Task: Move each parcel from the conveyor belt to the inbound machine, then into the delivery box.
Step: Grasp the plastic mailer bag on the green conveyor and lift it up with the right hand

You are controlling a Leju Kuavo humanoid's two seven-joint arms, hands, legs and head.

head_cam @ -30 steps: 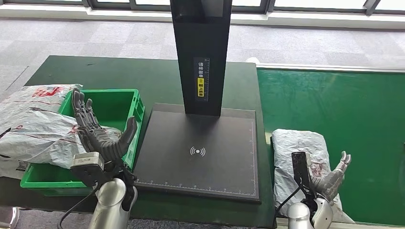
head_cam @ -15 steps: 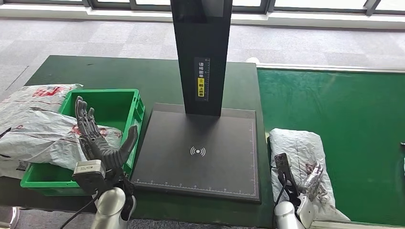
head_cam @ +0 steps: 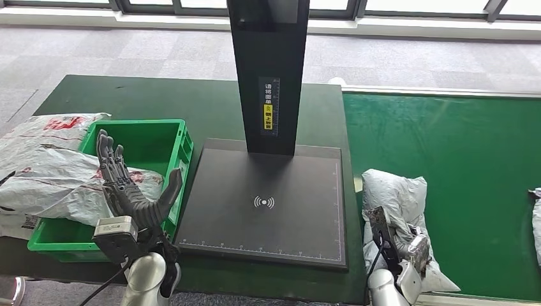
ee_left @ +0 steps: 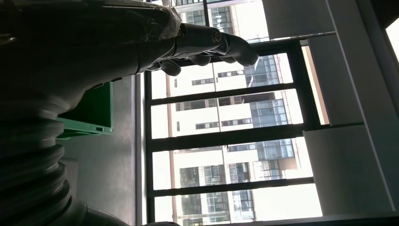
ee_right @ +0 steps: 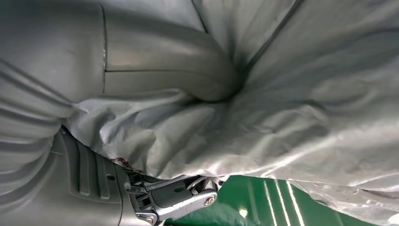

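Head view: right hand [head_cam: 416, 250] grips parcel [head_cam: 395, 210] at conveyor belt [head_cam: 472, 166] edge; left hand [head_cam: 131, 188] spread.

At least four grey parcels: two or more spilled over the green crate [head_cam: 163, 137], two [head_cam: 395, 204] [head_cam: 536, 220] lay right of it on the belt [head_cam: 472, 146]

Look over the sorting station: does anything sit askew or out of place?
Yes. The grey parcels at the green box spill over its outer wall onto the table instead of lying inside. On the conveyor belt, the right hand bunches a crumpled parcel.
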